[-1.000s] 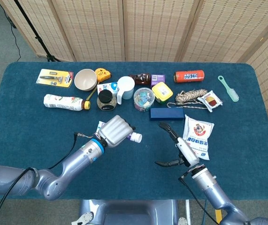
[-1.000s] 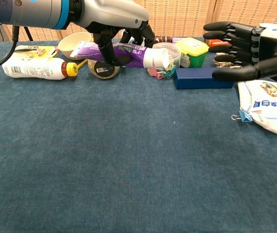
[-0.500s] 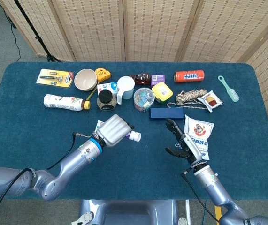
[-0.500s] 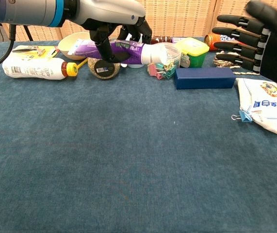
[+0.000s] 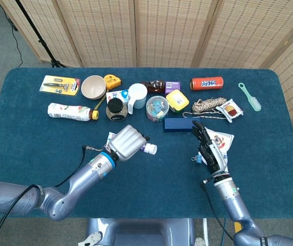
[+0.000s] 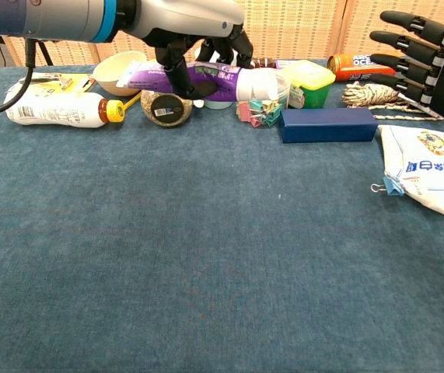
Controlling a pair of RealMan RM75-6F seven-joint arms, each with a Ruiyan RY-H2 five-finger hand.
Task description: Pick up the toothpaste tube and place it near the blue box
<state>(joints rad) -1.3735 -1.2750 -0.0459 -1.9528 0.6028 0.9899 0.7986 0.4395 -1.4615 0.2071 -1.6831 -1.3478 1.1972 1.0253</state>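
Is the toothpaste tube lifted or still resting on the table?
Lifted: the left hand grips the toothpaste tube lying sideways above the table.

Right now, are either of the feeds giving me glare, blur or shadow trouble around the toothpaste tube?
Head view: even light, sharp, no glare; the left hand hides most of the toothpaste tube, only its two ends show. Chest view: tube body and cap are clear, fingers shade part of it; the right hand is cropped at the frame edge.
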